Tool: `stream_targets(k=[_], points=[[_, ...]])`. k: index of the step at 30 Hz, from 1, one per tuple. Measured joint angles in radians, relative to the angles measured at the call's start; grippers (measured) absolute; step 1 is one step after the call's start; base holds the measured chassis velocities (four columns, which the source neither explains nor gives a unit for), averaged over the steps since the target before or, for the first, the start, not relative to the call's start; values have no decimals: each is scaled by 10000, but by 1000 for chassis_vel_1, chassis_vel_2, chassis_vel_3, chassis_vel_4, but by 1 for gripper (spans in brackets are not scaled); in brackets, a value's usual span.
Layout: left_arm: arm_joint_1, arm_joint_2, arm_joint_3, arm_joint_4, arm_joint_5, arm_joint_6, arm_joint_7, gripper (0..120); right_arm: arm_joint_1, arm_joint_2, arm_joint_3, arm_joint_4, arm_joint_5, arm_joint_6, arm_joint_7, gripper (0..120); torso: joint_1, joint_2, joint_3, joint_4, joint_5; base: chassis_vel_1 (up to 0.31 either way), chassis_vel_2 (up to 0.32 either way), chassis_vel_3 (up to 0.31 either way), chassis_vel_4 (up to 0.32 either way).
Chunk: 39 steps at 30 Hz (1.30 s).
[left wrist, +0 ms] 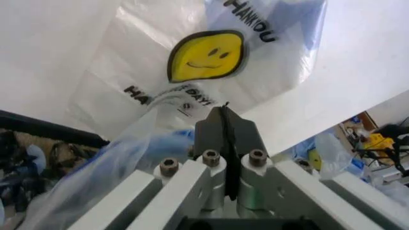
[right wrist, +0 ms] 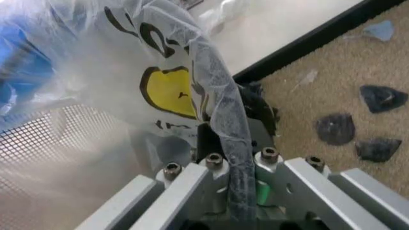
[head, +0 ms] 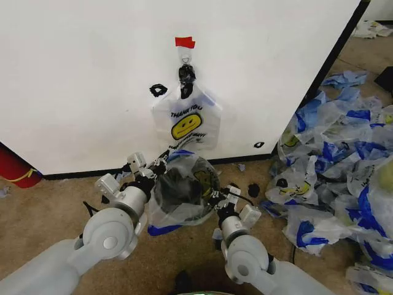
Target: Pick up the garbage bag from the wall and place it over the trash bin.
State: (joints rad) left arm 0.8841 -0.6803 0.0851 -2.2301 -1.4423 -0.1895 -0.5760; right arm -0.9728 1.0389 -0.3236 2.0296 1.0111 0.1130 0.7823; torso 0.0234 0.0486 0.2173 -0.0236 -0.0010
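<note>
1. Garbage bag (head: 181, 190) is draped over the trash bin (head: 184, 184) on the floor, near the wall (head: 80, 74).
2. Left gripper (head: 161, 167) fingers are clenched on the bag's left edge.
3. Right gripper (head: 220, 198) fingers grasp its right edge.
4. Another smiley bag (head: 186, 123) hangs from the wall clip (head: 186, 75).

Two pale grey arms with round joint housings are seen. Each hand, left hand (head: 149, 169) and right hand (head: 226, 195), is built of white bars, dark pads and hex-socket screws.
</note>
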Motion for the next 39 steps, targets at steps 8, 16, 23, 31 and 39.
stream_targets(k=[8, 16, 23, 31, 39], points=[[-230, 389, -42, 239, -213, 165, 451, 0, -181, -492, -134, 16, -652, 238, -667, 0, 0, 0, 0, 0, 0, 0, 0, 0, 0], [-205, 335, 56, 217, -284, 216, 474, 0, -341, -511, -47, 107, -593, 275, -622, 0, 0, 0, 0, -1, 0, 0, 0, 0, 0], [-205, 393, 0, 182, -271, 216, 467, 3, -427, -386, -13, 40, -402, 213, -364, 0, 0, 0, 0, 0, 0, 0, 0, 0, 0], [-370, 1015, -217, 122, -1186, 537, 965, 31, -413, -906, -115, 46, -1138, 660, -1423, 0, 0, 0, 0, 1, 0, 0, 0, 0, 0], [-504, 2180, -387, -49, -2292, 858, 1898, 65, -412, -2305, -129, 12, -2197, 1668, -3088, 0, 0, 0, 0, 1, 1, 0, 0, 0, 0]])
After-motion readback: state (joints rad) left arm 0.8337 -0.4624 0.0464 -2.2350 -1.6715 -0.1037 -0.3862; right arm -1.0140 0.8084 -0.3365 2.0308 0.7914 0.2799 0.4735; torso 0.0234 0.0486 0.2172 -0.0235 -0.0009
